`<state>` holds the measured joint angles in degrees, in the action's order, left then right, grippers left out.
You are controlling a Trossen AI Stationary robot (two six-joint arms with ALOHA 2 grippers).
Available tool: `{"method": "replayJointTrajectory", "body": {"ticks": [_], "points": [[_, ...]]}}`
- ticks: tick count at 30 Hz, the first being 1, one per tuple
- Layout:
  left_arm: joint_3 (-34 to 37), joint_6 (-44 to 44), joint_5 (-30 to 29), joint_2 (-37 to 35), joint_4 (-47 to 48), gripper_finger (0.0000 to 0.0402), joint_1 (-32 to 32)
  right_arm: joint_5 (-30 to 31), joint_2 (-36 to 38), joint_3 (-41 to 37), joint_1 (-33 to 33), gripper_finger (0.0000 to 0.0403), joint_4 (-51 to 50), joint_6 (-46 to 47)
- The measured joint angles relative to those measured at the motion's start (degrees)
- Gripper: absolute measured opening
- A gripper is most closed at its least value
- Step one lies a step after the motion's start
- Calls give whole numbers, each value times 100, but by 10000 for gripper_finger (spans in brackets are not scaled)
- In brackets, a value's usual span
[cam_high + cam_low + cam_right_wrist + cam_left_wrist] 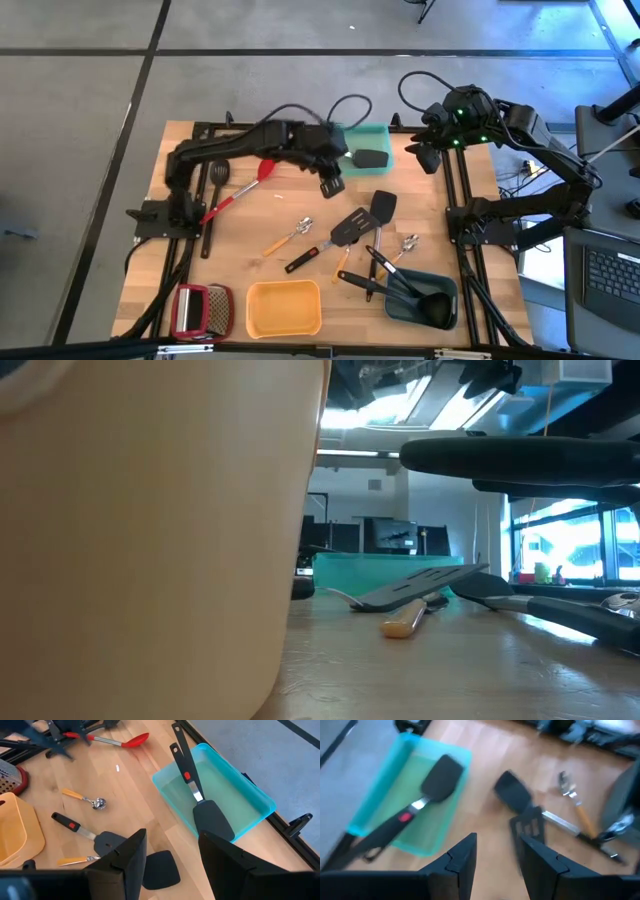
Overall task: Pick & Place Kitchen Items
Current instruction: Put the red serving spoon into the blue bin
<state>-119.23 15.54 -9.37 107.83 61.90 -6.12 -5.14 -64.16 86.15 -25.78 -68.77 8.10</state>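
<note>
A black spatula [368, 158] lies in the teal tray [352, 138] at the table's far side, its handle resting over the tray's rim [183, 762]. My left gripper [333, 184] hovers open and empty over the table by the tray's near edge; the left wrist view shows its spread fingers [495, 860]. My right gripper [428, 158] is open and empty [170, 857], to the right of the tray at the table's far right. A red spoon [240, 190], two black turners [350, 230], and orange-handled spoons [290, 236] lie on the table.
A yellow tray [285, 322] and a red-framed grater [200, 310] stand at the near edge. A grey-blue tray [440, 285] at the near right holds black ladles. A black utensil [217, 178] lies near the left arm's base. In the low view the yellow tray's wall [150, 540] fills the left.
</note>
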Motion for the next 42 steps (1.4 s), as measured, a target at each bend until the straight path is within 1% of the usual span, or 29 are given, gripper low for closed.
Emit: {"method": "replayJointTrajectory", "body": {"ticks": [3, 6, 8, 10, 14, 17, 22, 27, 32, 36, 40, 42], "points": [[1323, 372, 33, -570, -985, 134, 130, 1, 0, 0, 2, 183, 25, 0], [2560, 822, 26, -1204, -1946, 132, 117, 1, 0, 0, 1, 182, 99, 0], [3244, 1040, -7, -1720, -2551, 132, 65, 1, 0, 0, 0, 183, 161, -3], [3883, 1257, -166, -2213, -3007, 132, 3, 1, -11, 0, 2, 183, 276, -12], [4992, 1547, -462, -3048, -3219, 132, -191, -10, -159, 0, 0, 183, 577, -10], [5651, 1771, -487, -3619, -3175, 132, -353, -266, -396, 0, 0, 183, 815, 148], [6512, 2158, -507, -4329, -2899, 132, -684, -644, -967, 0, 86, 183, 1261, 604], [7112, 2150, -403, -4716, -2055, 132, -1105, -756, -1523, 0, 318, 183, 1743, 800], [7594, 1702, 24, -4790, -1435, 132, -1582, -755, -1953, 0, 490, 183, 2127, 1017], [7934, 1372, 52, -4793, -1340, 132, -1828, -753, -2147, 0, 576, 183, 2160, 1082], [8202, 1220, 50, -4793, -1317, 132, -2029, -758, -2174, 0, 665, 183, 2101, 1217], [8284, 1011, 102, -4791, -1324, 132, -2100, -927, -2169, 0, 747, 183, 1963, 1193]]}}
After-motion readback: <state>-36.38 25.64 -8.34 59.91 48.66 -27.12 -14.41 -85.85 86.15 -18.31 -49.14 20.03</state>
